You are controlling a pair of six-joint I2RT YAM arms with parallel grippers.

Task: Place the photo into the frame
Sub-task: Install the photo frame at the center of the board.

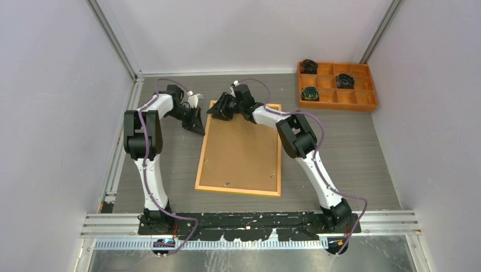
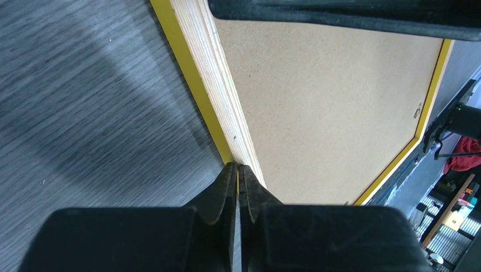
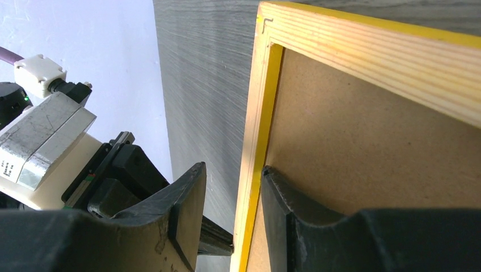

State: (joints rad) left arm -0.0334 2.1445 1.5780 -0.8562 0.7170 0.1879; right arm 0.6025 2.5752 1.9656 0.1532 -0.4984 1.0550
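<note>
Two tools crowd the upper left of the frame (image 1: 238, 191), lying back-up mid surface (image 1: 351, 158), backing board (image 1: 241, 150) in place; no photo visible. Left tool (image 2: 238, 170) clenched empty at the outer edge; right tool (image 3: 232, 175) parted astride the rail. Likely lifting step: clamp, raise gently.

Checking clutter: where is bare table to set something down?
Bare table right of the frame, in front of the orange tray; the strip left of the frame. Crowded at its far left corner, around the left gripper and right gripper.
</note>
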